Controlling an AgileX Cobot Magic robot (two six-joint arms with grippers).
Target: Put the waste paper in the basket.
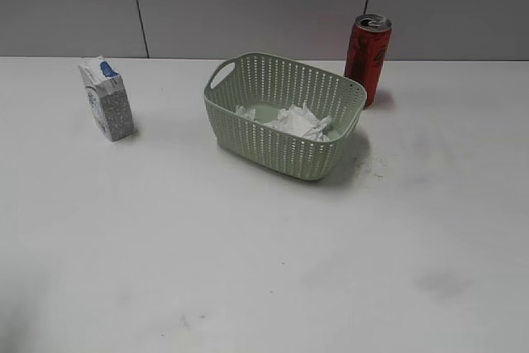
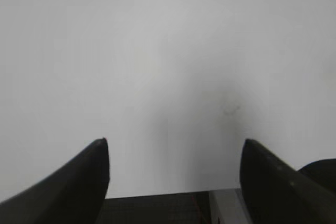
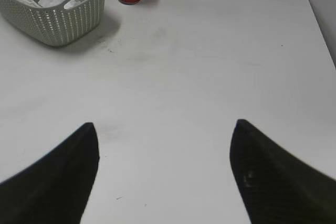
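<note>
Spread wide and holding nothing: left gripper (image 2: 173, 153) and right gripper (image 3: 164, 135), dark tapered fingers over bare white table (image 1: 248, 270). Pale sage-green plastic, rounded-rectangular, perforated woven-look walls, cut-out handle at the rim: basket (image 1: 285, 142), mid-table. Inside, on its floor: crumpled white waste paper (image 1: 296, 121). Just behind the basket's right end: red drink can (image 1: 368, 57), upright. Well apart to the left: small grey-patterned carton (image 1: 107, 101) with blue top, slightly tilted.
</note>
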